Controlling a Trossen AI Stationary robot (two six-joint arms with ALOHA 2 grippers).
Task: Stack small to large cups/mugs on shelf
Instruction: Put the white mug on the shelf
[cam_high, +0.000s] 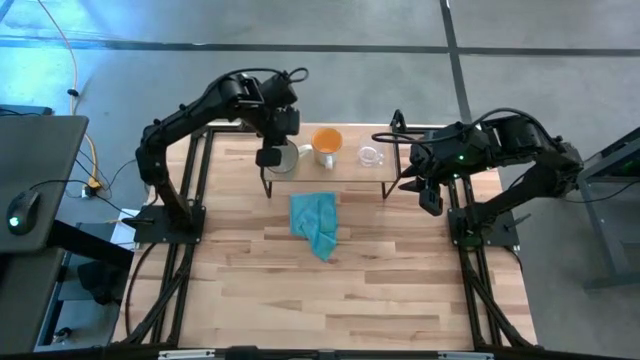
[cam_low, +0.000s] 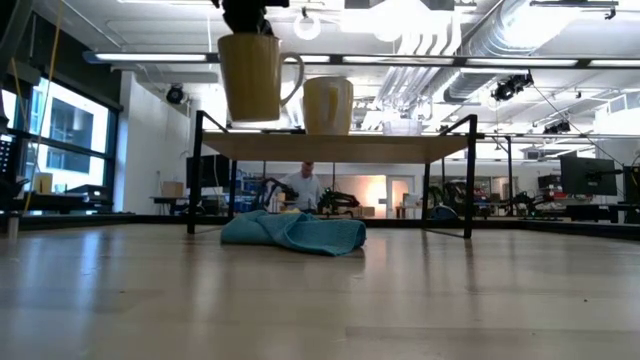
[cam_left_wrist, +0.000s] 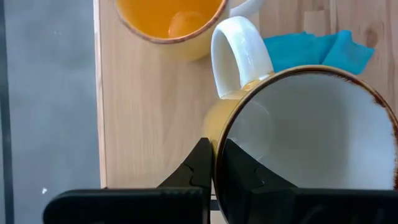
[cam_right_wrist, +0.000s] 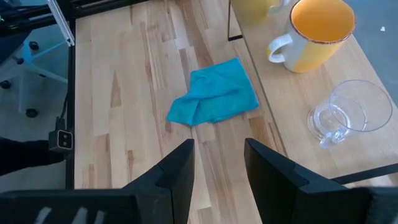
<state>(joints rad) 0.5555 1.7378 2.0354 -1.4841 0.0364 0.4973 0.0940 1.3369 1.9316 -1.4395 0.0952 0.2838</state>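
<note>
The big cream mug (cam_low: 250, 75) is pinched by its rim in the left gripper (cam_left_wrist: 214, 168), above the shelf's (cam_high: 345, 172) left end. Pretty thin grip, so it could be tilted or dropped onto the orange mug (cam_high: 327, 143). The right gripper (cam_right_wrist: 217, 165) is parked wide open, holding nothing.

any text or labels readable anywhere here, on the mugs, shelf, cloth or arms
None can be read.
The large mug, orange mug, glass cup, shelf and teal cloth show no print.
Monitors and fixtures in the room behind are too small to read.

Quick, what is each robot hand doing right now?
Left hand: closed, pinching the big mug's rim, held above the shelf.
Right hand: open, empty.
</note>
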